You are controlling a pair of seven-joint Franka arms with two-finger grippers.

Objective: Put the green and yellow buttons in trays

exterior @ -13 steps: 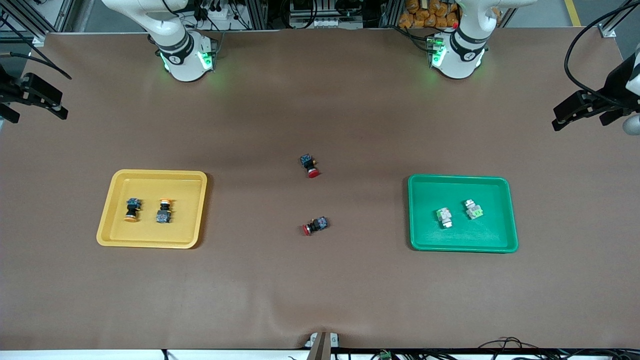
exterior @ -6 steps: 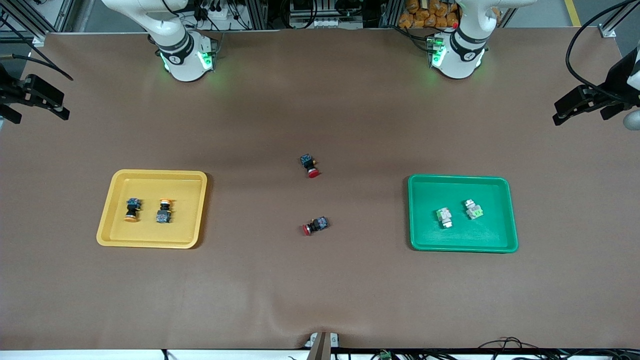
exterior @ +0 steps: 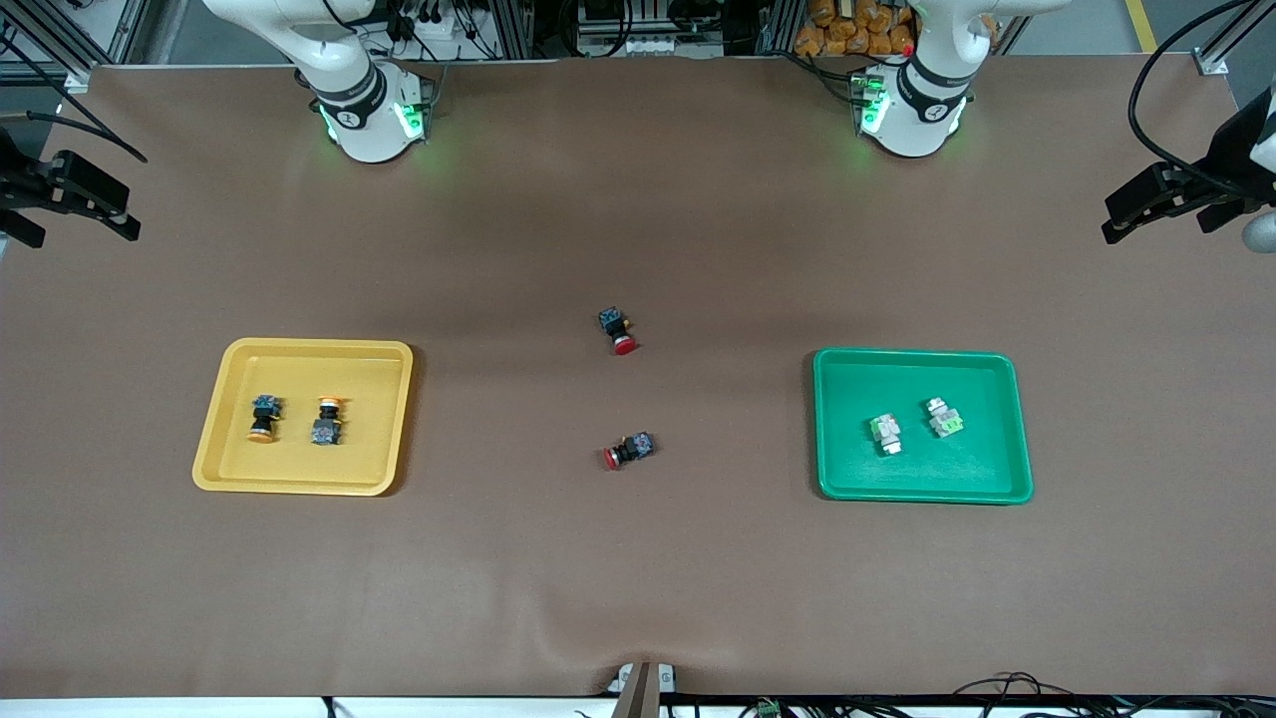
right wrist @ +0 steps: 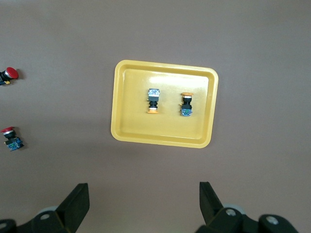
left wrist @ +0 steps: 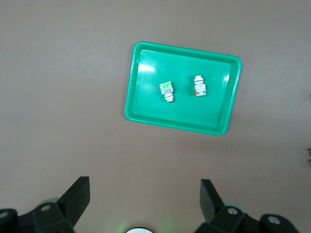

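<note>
The yellow tray (exterior: 374, 439) lies toward the right arm's end and holds two yellow-capped buttons (exterior: 263, 418) (exterior: 327, 422). The green tray (exterior: 982, 464) lies toward the left arm's end and holds two whitish-green buttons (exterior: 884, 434) (exterior: 943, 418). My left gripper (exterior: 1156, 224) is open and empty, high over the table's edge at the left arm's end. My right gripper (exterior: 85, 231) is open and empty, high over the edge at the right arm's end. The left wrist view shows its open gripper (left wrist: 145, 196) and the green tray (left wrist: 214, 114). The right wrist view shows its open gripper (right wrist: 144, 196) and the yellow tray (right wrist: 131, 124).
Two black switches with red caps lie on the brown mat between the trays, one (exterior: 618, 331) farther from the front camera than the other (exterior: 628, 451). Both also show in the right wrist view (right wrist: 8, 74) (right wrist: 10, 138).
Both grippers have barely moved at the table's ends. The trays and the buttons have not moved.
</note>
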